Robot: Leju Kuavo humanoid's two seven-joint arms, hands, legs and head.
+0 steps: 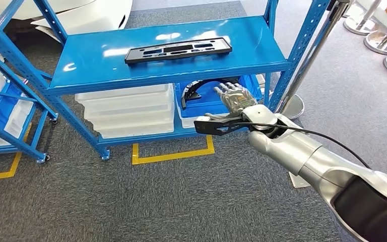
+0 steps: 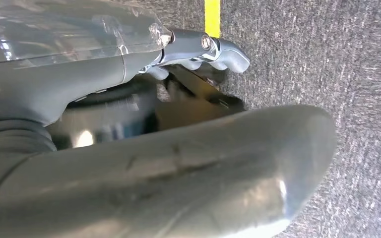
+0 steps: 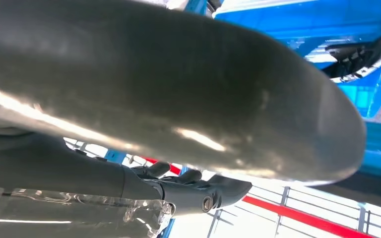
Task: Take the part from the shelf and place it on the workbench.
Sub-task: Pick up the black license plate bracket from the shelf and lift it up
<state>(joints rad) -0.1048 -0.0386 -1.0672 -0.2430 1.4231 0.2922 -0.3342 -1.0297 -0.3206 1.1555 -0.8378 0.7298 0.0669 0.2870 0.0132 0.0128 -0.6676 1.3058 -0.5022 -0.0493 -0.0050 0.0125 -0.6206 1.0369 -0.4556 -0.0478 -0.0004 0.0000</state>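
One black part lies on the top shelf. Right hand fingers spread, empty, below it. Left hand: cannot tell. Three white bins stacked.

white bins, yellow floor tape

Hidden and cut-off parts

The curved black part under the blue shelf is being partly hidden by the right hand; the left hand is being shown blurred.
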